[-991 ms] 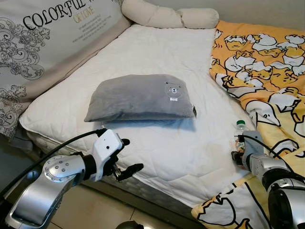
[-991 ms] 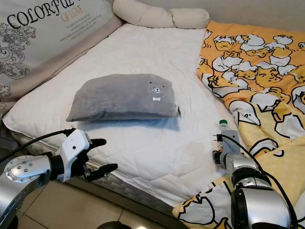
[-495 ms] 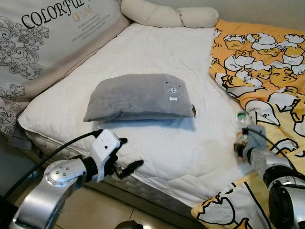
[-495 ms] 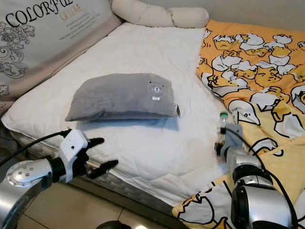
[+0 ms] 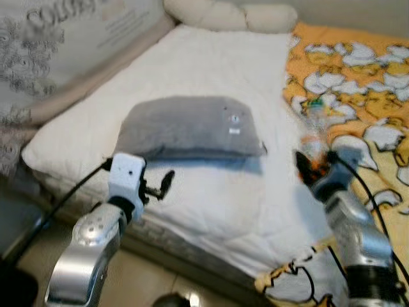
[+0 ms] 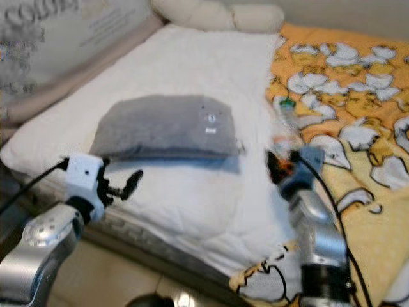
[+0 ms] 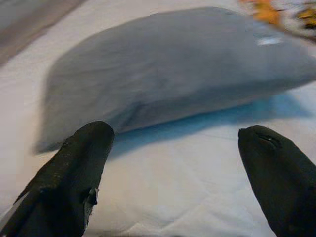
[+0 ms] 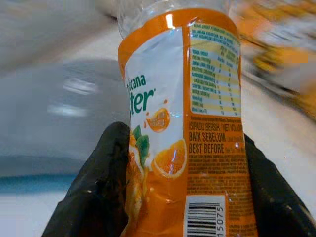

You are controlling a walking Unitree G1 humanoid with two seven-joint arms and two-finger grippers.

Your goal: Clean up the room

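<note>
A clear plastic bottle point(image 8: 182, 123) with an orange label and a green cap is held upright in my right gripper point(image 5: 313, 167), which is shut on it above the white mattress point(image 5: 211, 70), to the right of the grey pillow point(image 5: 188, 128). The bottle point(image 5: 313, 125) also appears blurred in the left eye view. My left gripper point(image 5: 156, 187) is open and hovers over the near edge of the mattress, just in front of the grey pillow point(image 7: 168, 69). Nothing is between its fingers point(image 7: 74, 173).
An orange duck-print blanket point(image 5: 358, 83) covers the right side of the bed. A cream bolster point(image 5: 223, 13) lies at the head. A large printed cushion point(image 5: 57, 45) leans along the left side. Floor shows below the bed's near edge point(image 5: 192, 256).
My right gripper has lifted the bottle up and moved it left toward the pillow. My left gripper has moved forward to the mattress edge. The camera has shifted and the picture is blurred.
</note>
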